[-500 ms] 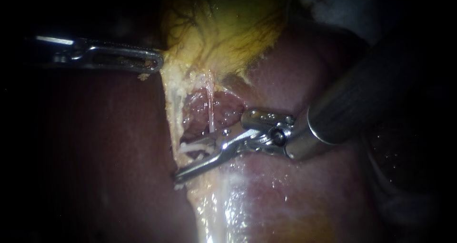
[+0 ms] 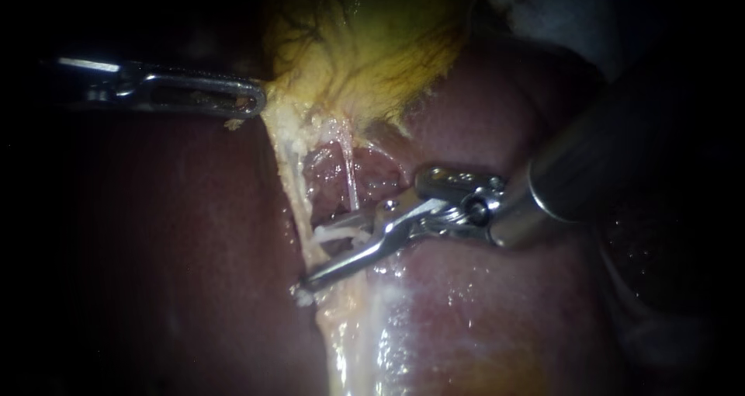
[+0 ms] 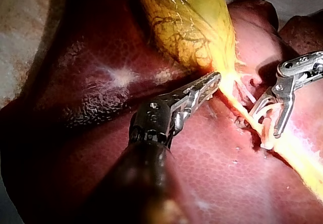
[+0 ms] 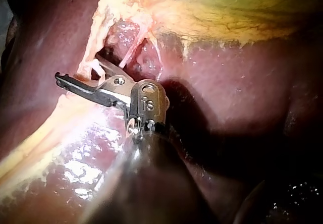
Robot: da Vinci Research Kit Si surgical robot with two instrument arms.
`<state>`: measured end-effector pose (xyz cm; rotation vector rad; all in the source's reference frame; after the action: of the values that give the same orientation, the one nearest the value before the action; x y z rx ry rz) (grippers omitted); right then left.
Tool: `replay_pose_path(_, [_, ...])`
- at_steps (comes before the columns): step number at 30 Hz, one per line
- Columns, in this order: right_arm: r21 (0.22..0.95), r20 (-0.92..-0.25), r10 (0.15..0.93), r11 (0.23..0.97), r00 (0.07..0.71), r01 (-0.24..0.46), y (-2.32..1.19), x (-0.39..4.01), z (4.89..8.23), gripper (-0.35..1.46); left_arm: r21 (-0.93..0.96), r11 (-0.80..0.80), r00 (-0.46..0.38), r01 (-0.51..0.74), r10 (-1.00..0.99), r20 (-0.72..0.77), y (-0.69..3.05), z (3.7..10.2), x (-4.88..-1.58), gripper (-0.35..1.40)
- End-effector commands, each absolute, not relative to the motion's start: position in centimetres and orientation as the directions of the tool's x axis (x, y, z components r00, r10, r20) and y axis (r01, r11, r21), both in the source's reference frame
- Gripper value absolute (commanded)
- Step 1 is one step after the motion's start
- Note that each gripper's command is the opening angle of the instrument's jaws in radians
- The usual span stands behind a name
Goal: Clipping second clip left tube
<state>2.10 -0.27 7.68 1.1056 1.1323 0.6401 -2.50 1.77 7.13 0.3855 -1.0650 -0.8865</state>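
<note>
right instrument [image 2: 322, 256] backs off slightly rightward, mid-frame | jaws spread, straddling tube [image 2: 341, 229] | left instrument [image 2: 260, 101] jaws pinch gallbladder [image 2: 365, 46] edge | probably realigning, clip unfired

Pale, mottled backing surface [image 3: 20, 27] (whitish and blurred through the endoscope), deep shadow beyond the lit centre.

In the endoscope view the grey metal shaft of the left instrument [image 2: 252, 101] fades into blackness at the left edge, and the thick dark shaft of the right instrument [image 2: 314, 258] is lost in shadow at the upper right. The right instrument's upper jaw is partly buried in whitish frayed strands [image 2: 335, 233] at centre, so whether it touches the thin pale tube [image 2: 351, 180] cannot be told. The yellow-green veined gallbladder [image 2: 372, 39] is cut off by the top edge.
</note>
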Motion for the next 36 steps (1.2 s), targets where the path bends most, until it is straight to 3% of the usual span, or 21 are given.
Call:
replay_pose_path(1, [0.924,-0.381,0.859,0.363,0.343,0.118,-0.26,2.08,7.67,0.55,0.662,0.608,0.194,0.438,-0.783,0.591,1.77,7.13,-2.5,-0.35])
replay_pose_path(14, [0.927,-0.373,0.861,0.355,0.346,0.116,-0.21,1.91,7.65,0.54,0.662,0.608,0.194,0.438,-0.783,0.591,1.77,7.13,-2.5,-0.35])
replay_pose_path(36, [0.921,-0.389,0.854,0.375,0.346,0.111,-0.28,1.96,8.02,0.55,0.662,0.608,0.194,0.438,-0.783,0.591,1.76,7.13,-2.5,-0.35])
